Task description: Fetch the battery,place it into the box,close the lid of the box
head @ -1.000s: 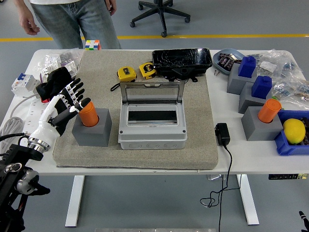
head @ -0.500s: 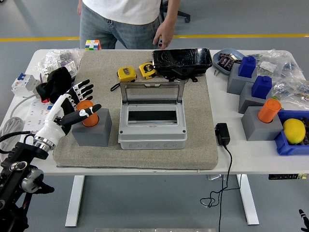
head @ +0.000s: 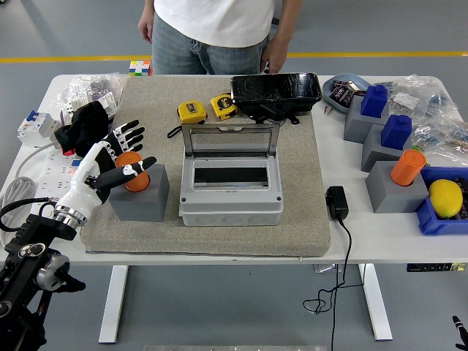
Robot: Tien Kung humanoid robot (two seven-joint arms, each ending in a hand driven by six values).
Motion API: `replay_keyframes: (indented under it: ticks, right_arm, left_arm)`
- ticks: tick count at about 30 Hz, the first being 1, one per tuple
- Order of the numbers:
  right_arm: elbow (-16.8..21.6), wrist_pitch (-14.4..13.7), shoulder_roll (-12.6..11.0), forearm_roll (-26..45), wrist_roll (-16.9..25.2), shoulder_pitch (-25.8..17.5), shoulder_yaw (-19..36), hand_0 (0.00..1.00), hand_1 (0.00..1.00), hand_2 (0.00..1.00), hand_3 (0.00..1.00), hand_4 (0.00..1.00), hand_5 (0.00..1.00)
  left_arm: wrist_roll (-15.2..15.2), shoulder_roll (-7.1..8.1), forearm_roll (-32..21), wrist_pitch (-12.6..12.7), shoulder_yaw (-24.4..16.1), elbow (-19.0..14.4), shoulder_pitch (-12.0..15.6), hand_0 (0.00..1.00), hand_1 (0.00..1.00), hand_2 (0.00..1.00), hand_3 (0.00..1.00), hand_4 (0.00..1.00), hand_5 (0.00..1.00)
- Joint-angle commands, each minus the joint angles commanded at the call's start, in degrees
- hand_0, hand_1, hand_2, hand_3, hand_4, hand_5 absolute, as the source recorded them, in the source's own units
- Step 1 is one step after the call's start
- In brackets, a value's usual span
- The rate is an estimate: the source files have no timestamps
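An orange battery (head: 134, 178) stands upright in a grey block holder (head: 140, 196) on the left of the felt mat (head: 307, 183). My left hand (head: 121, 156) is at the battery, with the spread fingers (head: 130, 134) behind it and the thumb across its front. The fingers are not closed on it. The grey box (head: 230, 196) sits mid-mat with its clear lid (head: 230, 140) standing open at the back. The right hand's fingertips just show at the bottom right corner.
Two yellow tape measures (head: 192, 111) and a black tray (head: 276, 93) lie behind the box. Grey blocks with blue and orange pieces (head: 395, 172), a lemon (head: 445, 197) in a blue bin and a black adapter (head: 336, 202) are on the right. A person (head: 212, 33) stands at the far edge, hands down.
My left hand has moved right onto the battery, with the thumb now across its front. The person has walked from the far left to the middle of the far side.
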Motion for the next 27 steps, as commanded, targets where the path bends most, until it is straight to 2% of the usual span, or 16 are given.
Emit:
replay_keyframes:
  ticks: [1,2,25,26,27]
  right_arm:
    - [0.0,0.0,0.0,0.0,0.0,0.0,0.0,0.792,0.747,0.746,0.795,0.998,0.998]
    - [0.0,-0.1,0.0,0.0,0.0,0.0,0.0,0.791,0.747,0.746,0.795,0.998,0.998]
    - [0.0,-0.2,-0.1,-0.1,-0.1,-0.1,0.0,0.791,0.747,0.746,0.795,0.998,0.998]
    - [0.0,-0.2,-0.2,-0.1,-0.1,-0.1,0.0,0.791,0.747,0.746,0.795,0.998,0.998]
    - [0.0,-0.2,-0.1,-0.2,-0.1,-0.1,0.1,0.791,0.747,0.746,0.795,0.998,0.998]
  left_arm:
    - [0.0,0.00,0.2,0.2,0.1,0.0,0.0,0.866,0.903,0.849,0.870,0.998,0.074]
    - [0.0,-0.07,0.4,0.4,0.3,0.1,0.0,0.838,0.884,0.821,0.860,0.998,0.008]
    - [-0.3,-0.94,2.5,2.3,2.1,1.3,-0.7,0.838,0.888,0.816,0.840,0.998,0.002]
    - [-0.3,-0.94,2.6,2.4,2.2,1.4,-0.7,0.821,0.851,0.747,0.776,0.998,0.002]
    - [-0.3,-0.93,2.7,2.5,2.3,1.4,-0.8,0.821,0.851,0.747,0.776,0.998,0.002]
